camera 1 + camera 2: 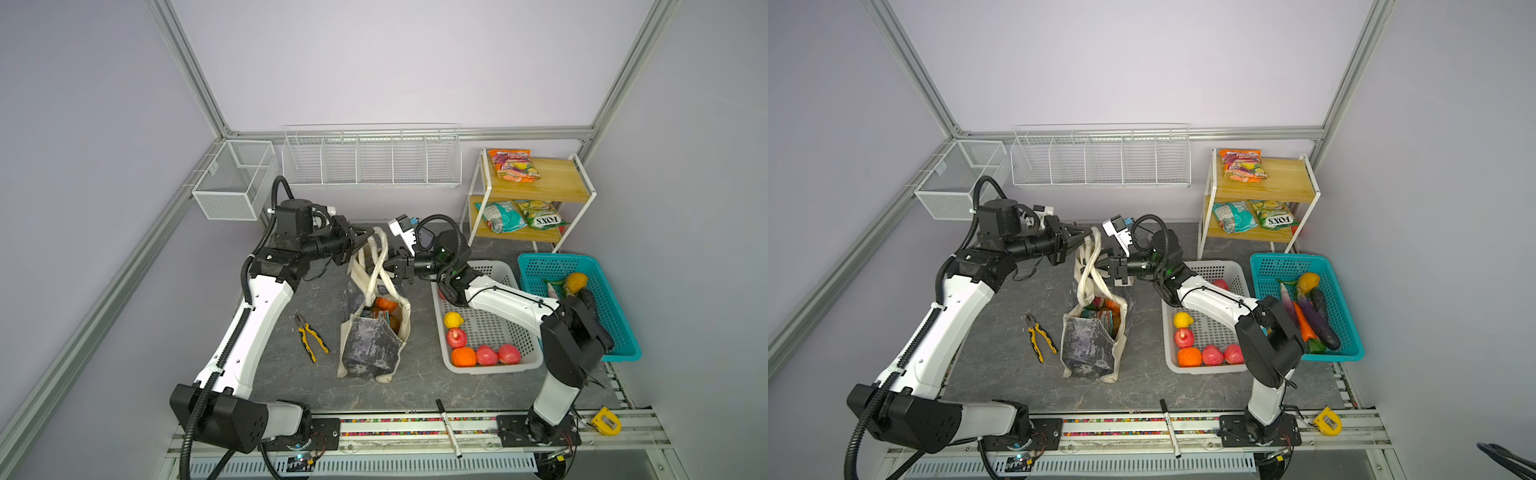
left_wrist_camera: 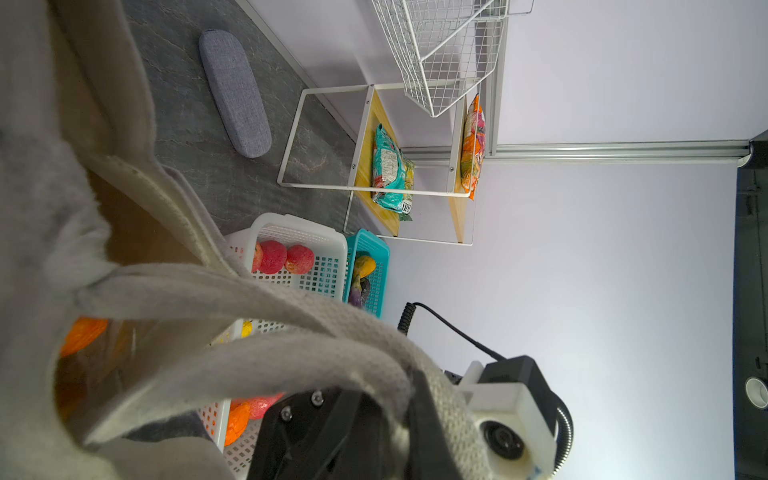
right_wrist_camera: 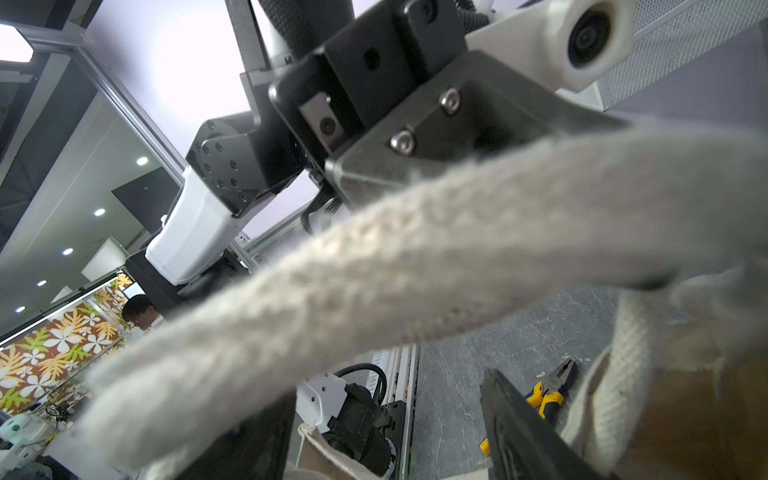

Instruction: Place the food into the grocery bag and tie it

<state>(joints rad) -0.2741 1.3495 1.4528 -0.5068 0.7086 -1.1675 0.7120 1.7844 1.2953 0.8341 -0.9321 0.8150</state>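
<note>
The grocery bag (image 1: 372,345) is seen standing on the bench (image 1: 415,386), between the pliers (image 1: 311,337) and the white basket (image 1: 494,266). Its marbled panel is turned to the front and its mouth sags open. Inside the mouth an orange piece of food (image 1: 384,303) and a teal packet (image 1: 1106,322) can be made out. The two loop handles (image 1: 381,249) are drawn upward and crossed over each other above the bag. The left gripper (image 1: 368,236) is held at their top, its jaws closed tight on the cloth there. The right gripper (image 1: 1103,266) is placed just beside the crossing, on the basket side. Its jaws are spread wide, and in the right wrist view one of the loop handles (image 3: 374,257) is seen lying across the gap between them, not pinched. In the white basket red apples (image 1: 486,355), an orange (image 1: 463,356) and a yellow fruit (image 1: 453,320) lie loose.
</note>
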